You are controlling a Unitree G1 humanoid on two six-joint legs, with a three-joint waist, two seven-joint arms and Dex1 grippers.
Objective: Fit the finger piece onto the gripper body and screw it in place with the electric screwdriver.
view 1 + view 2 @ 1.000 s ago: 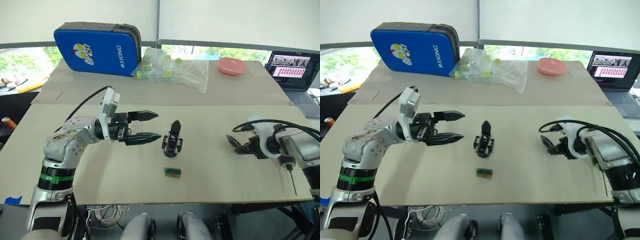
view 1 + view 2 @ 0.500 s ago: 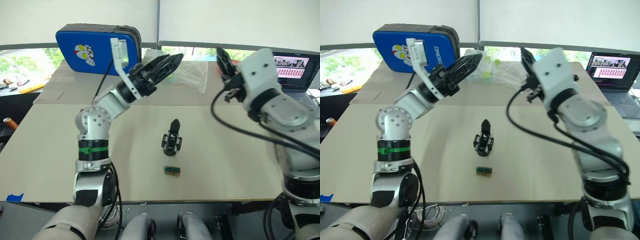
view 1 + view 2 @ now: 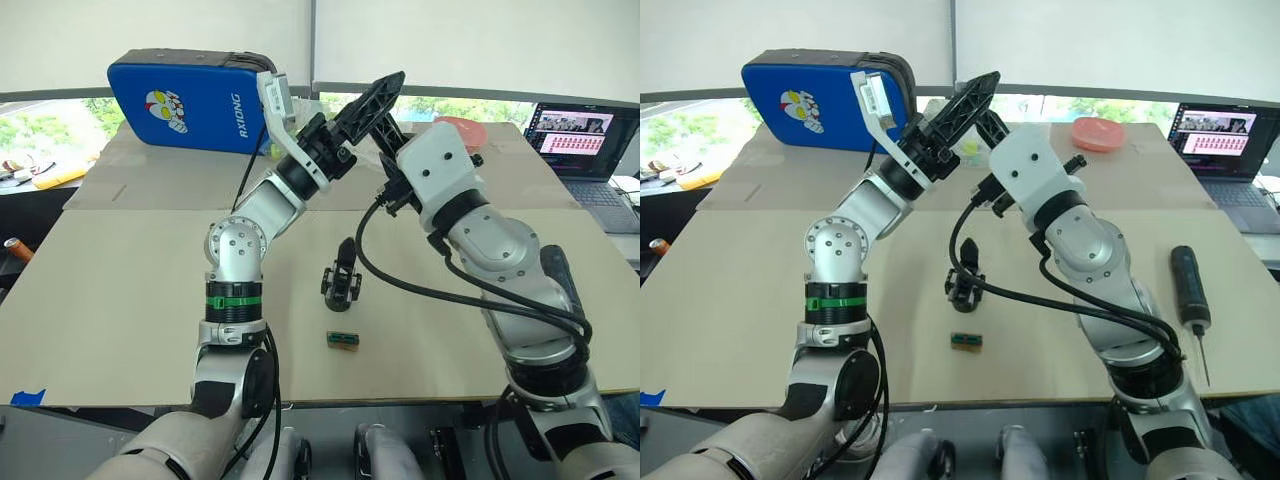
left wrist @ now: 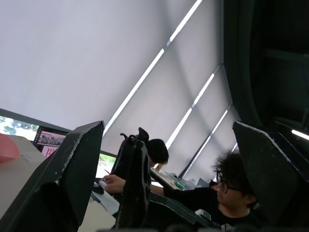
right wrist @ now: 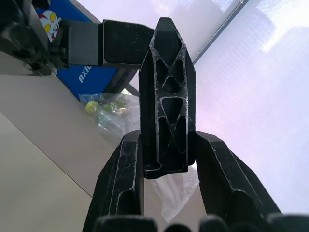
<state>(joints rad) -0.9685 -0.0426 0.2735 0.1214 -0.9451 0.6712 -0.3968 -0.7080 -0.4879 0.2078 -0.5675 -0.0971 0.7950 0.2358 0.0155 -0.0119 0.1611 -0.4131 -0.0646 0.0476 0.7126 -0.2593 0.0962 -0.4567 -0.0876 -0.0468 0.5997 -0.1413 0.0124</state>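
Both arms are raised over the table's far middle, and the grippers meet there. My right gripper (image 5: pixel 166 140) is shut on the finger piece (image 5: pixel 166 92), a black latticed wedge with its tip pointing away from the wrist. My left gripper (image 4: pixel 166 128) is open, its fingers (image 3: pixel 372 98) spread wide around the held piece (image 4: pixel 133 183). The gripper body (image 3: pixel 342 280) stands on the table below with one black finger sticking up. The electric screwdriver (image 3: pixel 1190 290) lies on the table at the right, its thin bit toward the front edge.
A small green-and-brown block (image 3: pixel 343 340) lies in front of the gripper body. A blue case (image 3: pixel 190 100), a plastic bag of tubes (image 5: pixel 108 108) and a pink bowl (image 3: pixel 1098 132) sit at the back. A laptop (image 3: pixel 580 135) is far right. People (image 4: pixel 227 193) sit beyond.
Both arms have swung up, the right one from table height, and toward each other. The right gripper now holds the piece between the left gripper's fingers. The screwdriver shows on the table where the right arm was.
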